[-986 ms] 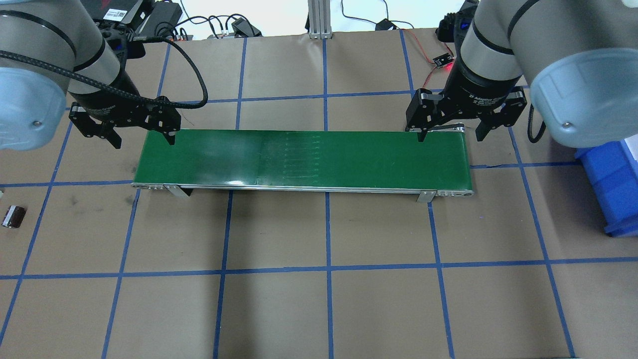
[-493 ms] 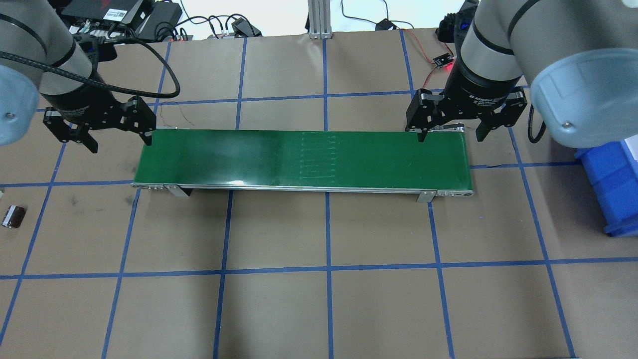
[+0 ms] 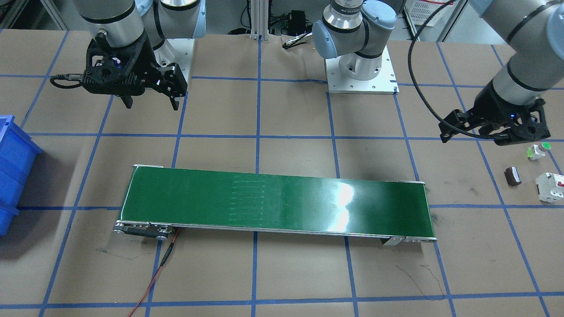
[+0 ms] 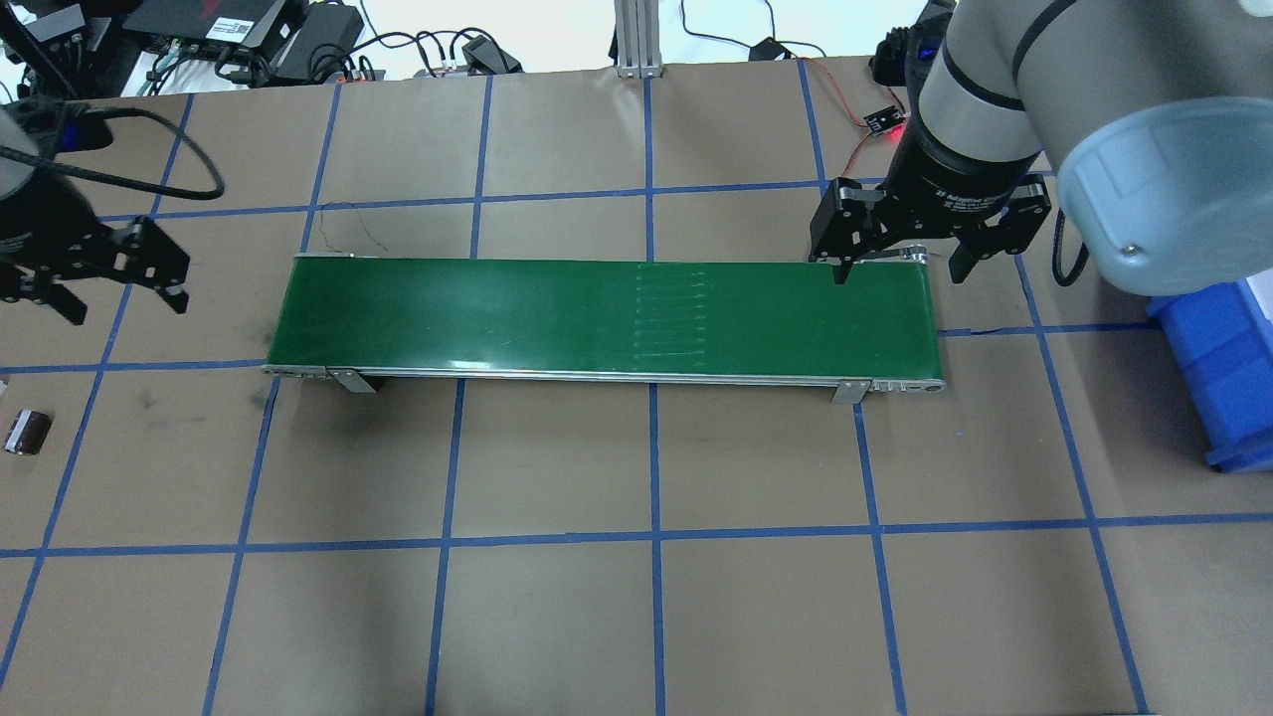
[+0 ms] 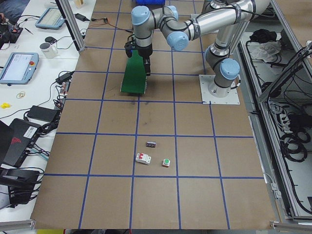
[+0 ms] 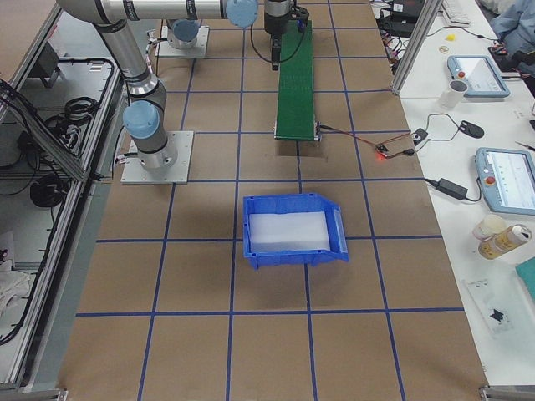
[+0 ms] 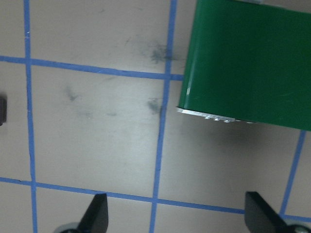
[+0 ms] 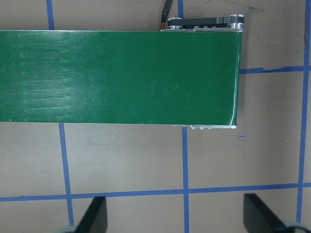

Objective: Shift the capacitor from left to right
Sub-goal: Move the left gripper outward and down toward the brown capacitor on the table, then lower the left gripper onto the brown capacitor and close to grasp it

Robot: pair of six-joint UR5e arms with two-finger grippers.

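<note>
The capacitor [image 4: 27, 434], a small dark brown cylinder with a lighter end, lies on the table at the far left; it also shows in the front view [image 3: 512, 175] and the left side view [image 5: 151, 144]. My left gripper [image 4: 126, 308] is open and empty. It hangs above the table between the green conveyor belt [image 4: 597, 318] and the capacitor, behind the capacitor. Its wrist view shows both fingers [image 7: 99, 216] spread over bare table. My right gripper [image 4: 900, 275] is open and empty over the belt's right end.
A white button with a green cap [image 3: 538, 150] and a white breaker with a red mark [image 3: 551, 187] lie close to the capacitor. A blue bin [image 4: 1223, 368] stands at the right edge. Cables and electronics lie along the far edge.
My left gripper has moved left, from the belt's left end out over the table. The seam marks on the belt have shifted right. The right arm has not moved.
</note>
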